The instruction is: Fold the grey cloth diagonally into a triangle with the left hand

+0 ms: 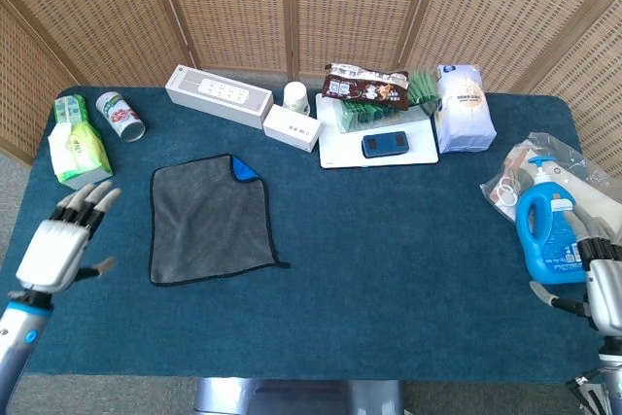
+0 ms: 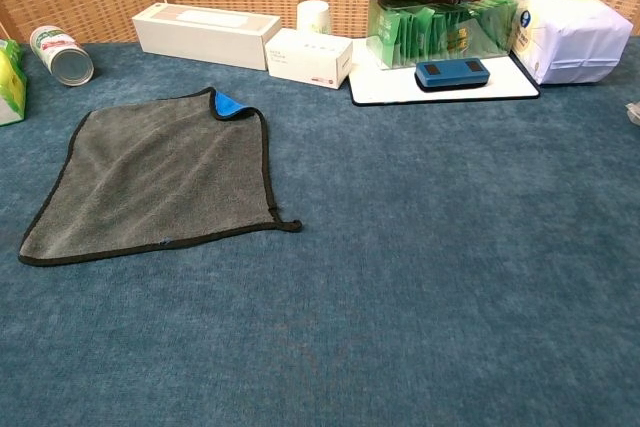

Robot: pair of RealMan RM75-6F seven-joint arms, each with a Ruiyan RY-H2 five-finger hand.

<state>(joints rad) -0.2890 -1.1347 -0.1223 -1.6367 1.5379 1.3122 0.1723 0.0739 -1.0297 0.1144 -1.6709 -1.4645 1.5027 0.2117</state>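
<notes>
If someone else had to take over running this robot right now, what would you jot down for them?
Left hand: holds nothing, fingers spread, over the table left of the grey cloth, not touching it.
Right hand: at the table's right edge beside the blue detergent bottle; it holds nothing.
Cloth: lies flat and unfolded, only its far corner turned over, showing blue.
Done: nothing yet.
Left: pinch one corner with the left hand, carry it to the opposite corner, make the triangle.
</notes>
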